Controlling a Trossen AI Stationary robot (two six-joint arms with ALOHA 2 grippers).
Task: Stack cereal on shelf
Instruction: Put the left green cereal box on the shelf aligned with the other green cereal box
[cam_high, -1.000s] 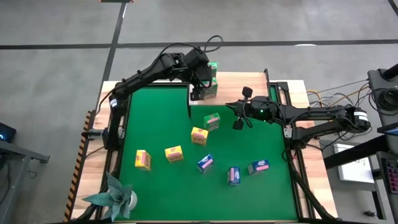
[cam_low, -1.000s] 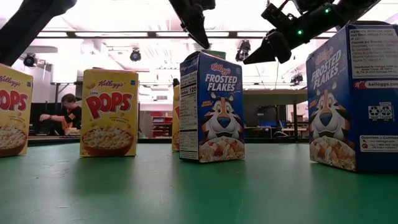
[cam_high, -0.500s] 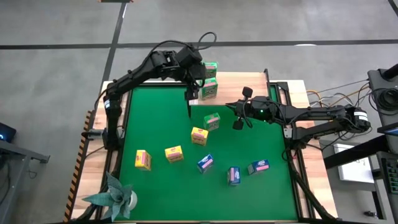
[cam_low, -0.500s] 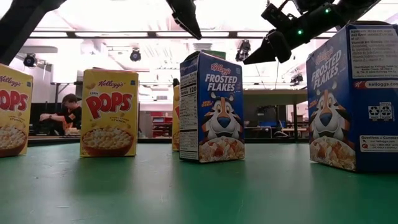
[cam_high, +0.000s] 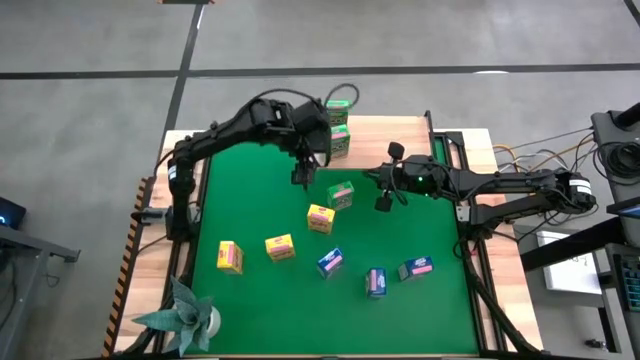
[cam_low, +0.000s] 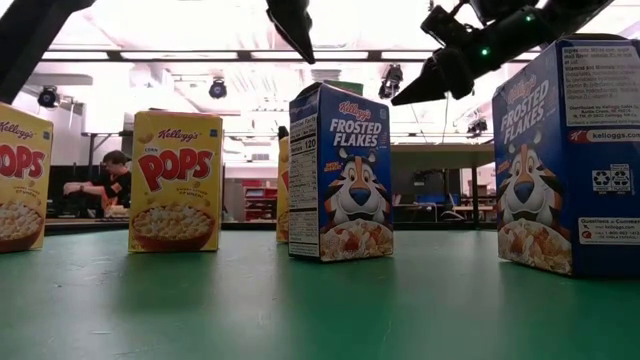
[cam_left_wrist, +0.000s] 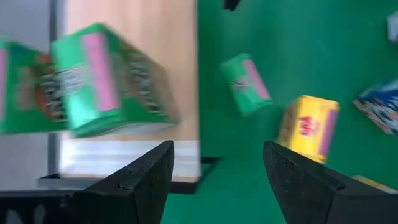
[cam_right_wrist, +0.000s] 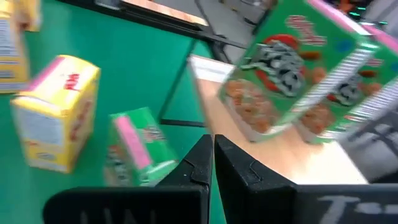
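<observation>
Left claw (cam_high: 301, 176), open and empty, hovers near two green boxes (cam_high: 338, 128) on shelf (cam_left_wrist: 140, 118).

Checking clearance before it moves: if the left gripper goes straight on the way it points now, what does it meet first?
Probably the green mat; the open left gripper aims between the shelf and the loose green box, though depth is unclear.

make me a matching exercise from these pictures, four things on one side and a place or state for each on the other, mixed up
Column one:
1. left gripper
2. right gripper
3. two green boxes
4. paper plant

Column two:
a. shut, empty, above the mat
b. on the wooden shelf
c. open, empty, near the shelf's edge
d. on the table's near left corner, off the green mat

Pairs: 1-c, 2-a, 3-b, 4-d
</observation>
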